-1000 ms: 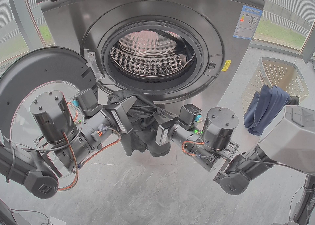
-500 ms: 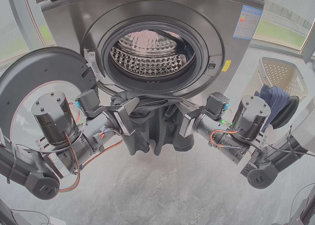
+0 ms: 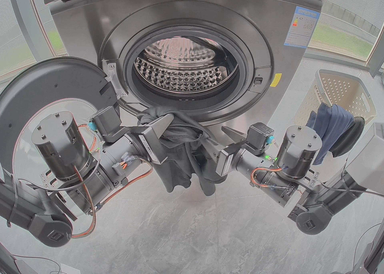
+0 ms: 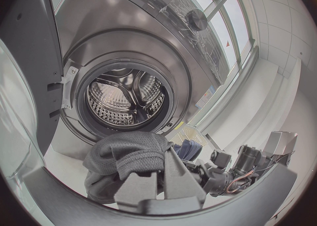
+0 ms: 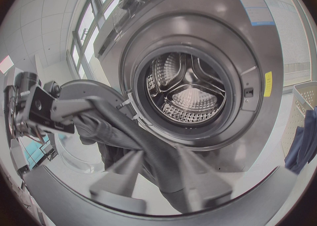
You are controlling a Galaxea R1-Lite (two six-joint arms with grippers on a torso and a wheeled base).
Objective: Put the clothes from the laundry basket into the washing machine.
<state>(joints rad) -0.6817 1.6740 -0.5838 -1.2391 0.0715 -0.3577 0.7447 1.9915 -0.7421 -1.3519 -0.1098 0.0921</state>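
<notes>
- The washing machine (image 3: 280, 87) hasn't moved. Its door (image 3: 52, 83) is swung wide to the left and the drum (image 3: 184, 71) has no clothes in it, so nothing has gone in yet.
- The laundry basket (image 3: 344, 87) sits on the floor to the right of the machine, with a blue garment (image 3: 332, 127) draped over its near rim. That one is left for a later trip.
- The dark garment (image 3: 180, 147) is what has changed. Half a second ago it was pulled out in a taut band between my two arms. Now it has gone slack and hangs in a bunch just below the near lip of the drum opening, mostly on the left side.
- The right gripper (image 3: 212, 141) has come back in towards the middle after swinging out to the right. Its fingers are now spread apart. In the right wrist view a strip of cloth runs between them; it looks released, but I can't rule out a snag.
- The left gripper (image 3: 170, 125) stays clamped on the bunched top of the garment, carrying its weight.
- I read this as a change of grip. Next, the right gripper has to take hold of the garment again.
</notes>
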